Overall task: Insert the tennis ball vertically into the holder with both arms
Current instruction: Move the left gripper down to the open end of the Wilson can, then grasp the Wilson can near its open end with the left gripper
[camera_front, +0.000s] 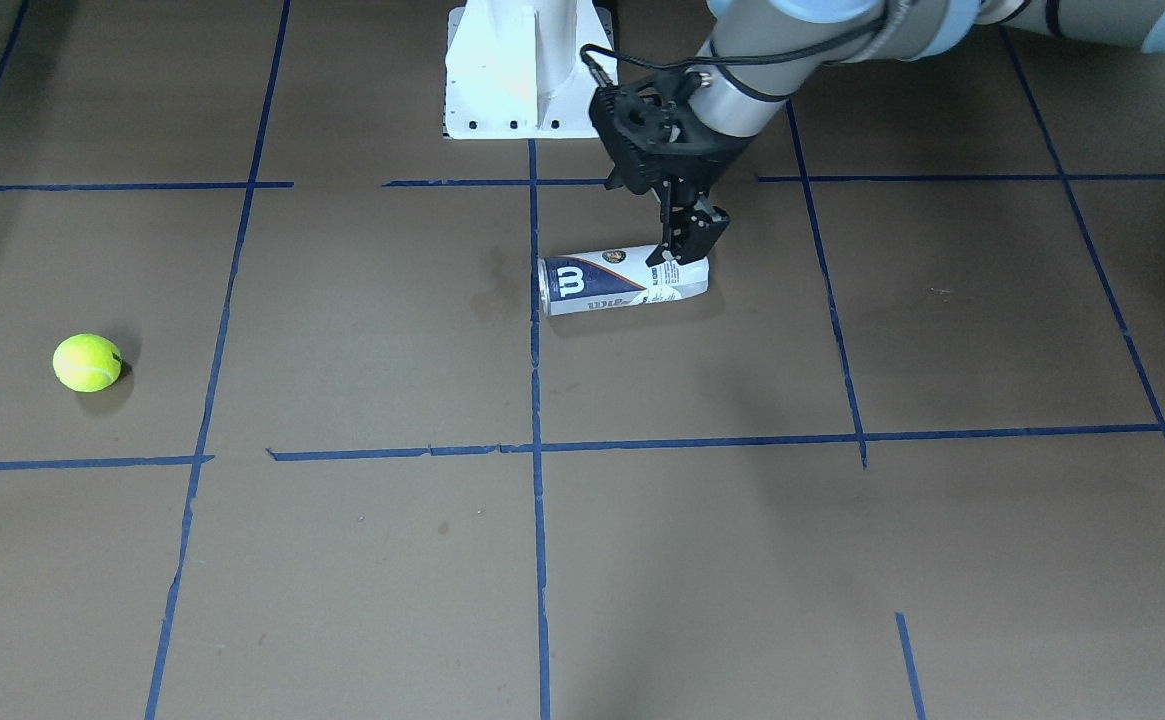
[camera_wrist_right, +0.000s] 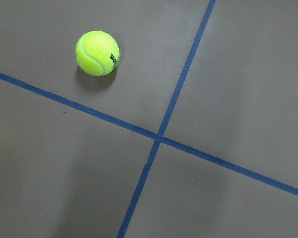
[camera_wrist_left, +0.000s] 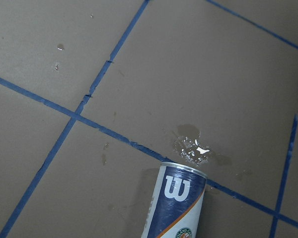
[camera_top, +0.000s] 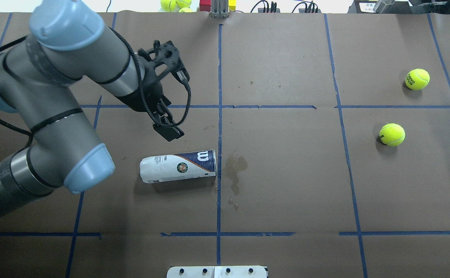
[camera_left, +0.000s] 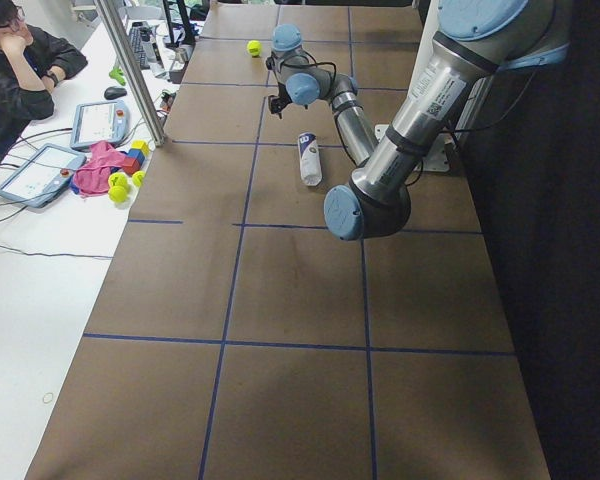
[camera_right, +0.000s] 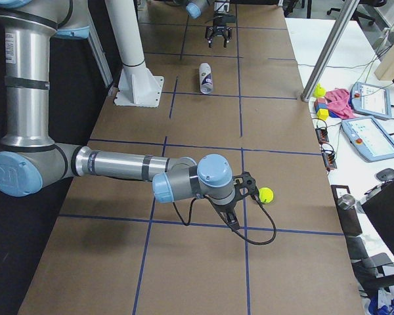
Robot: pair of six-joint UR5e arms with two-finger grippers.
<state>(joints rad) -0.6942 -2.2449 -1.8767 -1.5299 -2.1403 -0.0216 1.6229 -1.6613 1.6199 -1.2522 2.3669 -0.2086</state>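
Overhead exterior — left arm [camera_top: 55,131] bent, gripper [camera_top: 168,133] spread, tilted down near holder [camera_top: 178,166]

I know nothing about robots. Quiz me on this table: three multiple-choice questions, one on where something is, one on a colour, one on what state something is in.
1. Seen from overhead, where are the two balls relative to the holder?
A. To its right
B. To its left, under the arm
C. Inside it

2. What colour are the tape lines on the table?
A. Red
B. Blue
C. White

3. How is the holder placed?
A. Standing upright
B. Lifted in the jaws
C. Lying on its side

Answers:
1 A: both balls sit far to the right in the overhead view.
2 B: the lines form a blue grid over the brown surface.
3 C: its whole length rests on the table and nothing grips it.
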